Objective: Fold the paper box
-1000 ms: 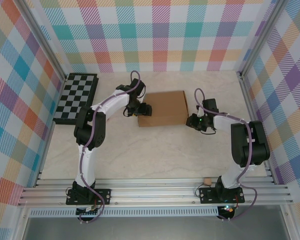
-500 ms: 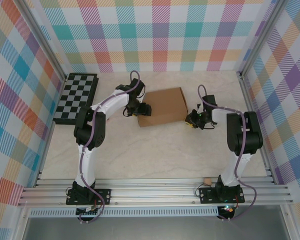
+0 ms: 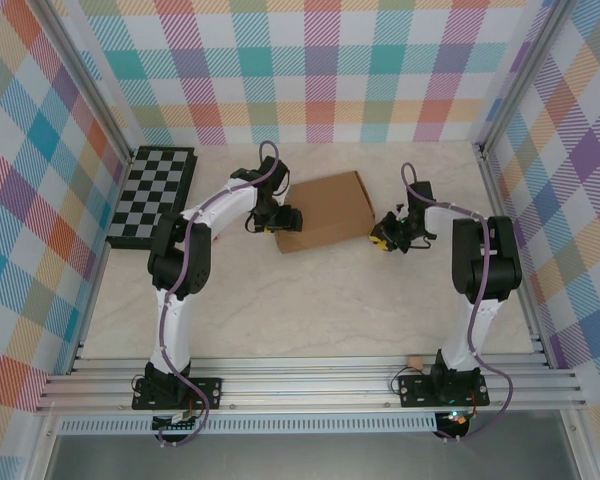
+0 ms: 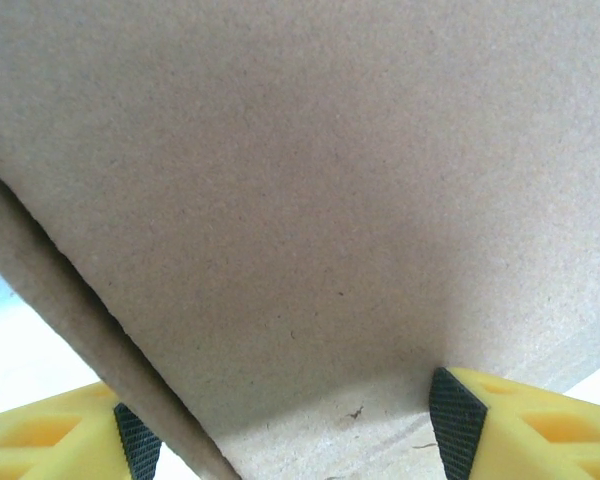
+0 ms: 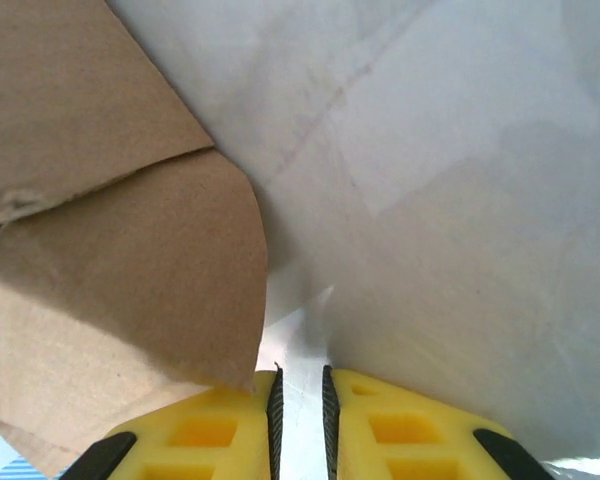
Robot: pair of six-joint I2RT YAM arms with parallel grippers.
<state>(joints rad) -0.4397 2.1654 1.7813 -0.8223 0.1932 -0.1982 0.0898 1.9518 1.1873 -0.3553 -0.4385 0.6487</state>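
Swinging inward, the right gripper [image 3: 384, 238] now sits at the right near corner of the paper box [image 3: 325, 208], which has turned slightly. Its jaws are nearly closed on nothing, probably to nudge the loose flap [image 5: 150, 270]. The left gripper [image 3: 280, 220] braces the box's left end, jaws wide; whether they clamp it I cannot tell. The box lies mid-table [image 3: 310, 320], toward the far edge.

Top camera looks down from above, behind my arm bases [image 3: 177, 388], far off. Left wrist camera sits tight against the paper box [image 4: 300, 200]; right wrist close at its right edge. All share it.
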